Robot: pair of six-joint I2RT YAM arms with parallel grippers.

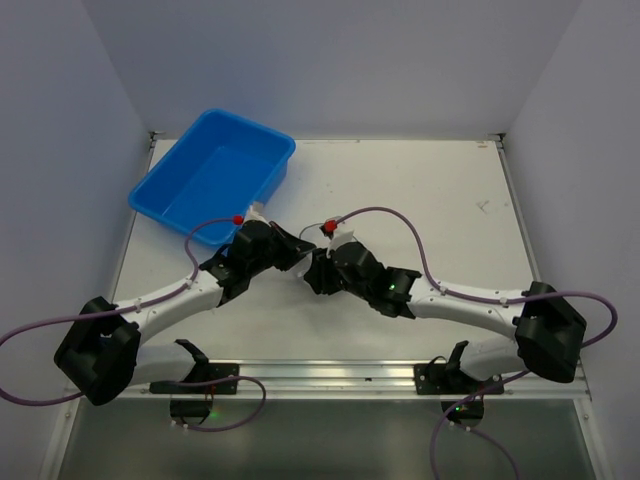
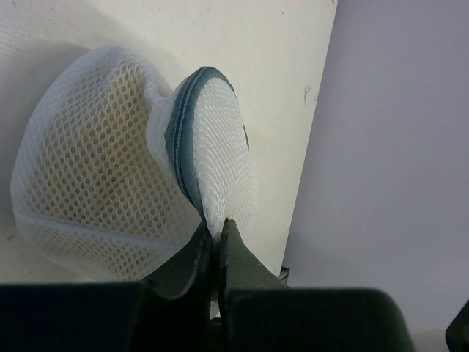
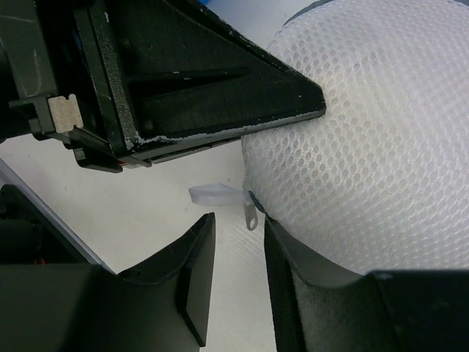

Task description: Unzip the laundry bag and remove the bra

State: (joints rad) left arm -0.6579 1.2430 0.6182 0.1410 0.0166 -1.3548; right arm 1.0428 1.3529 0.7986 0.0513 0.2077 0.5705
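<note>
The laundry bag is a white mesh dome with a dark zipper band round its rim. The bra shows only as a dull yellow mass through the mesh. My left gripper is shut on a fold of mesh beside the zipper band. In the right wrist view the laundry bag fills the right side. Its metal zipper pull with a white ribbon tab hangs just beyond the tips of my right gripper, which is open and holds nothing. Seen from above, both grippers meet mid-table and hide the bag.
A blue plastic tub stands at the table's back left, just behind the left gripper. The right gripper faces it closely. The left gripper's black body looms over the right wrist view. White walls enclose the table.
</note>
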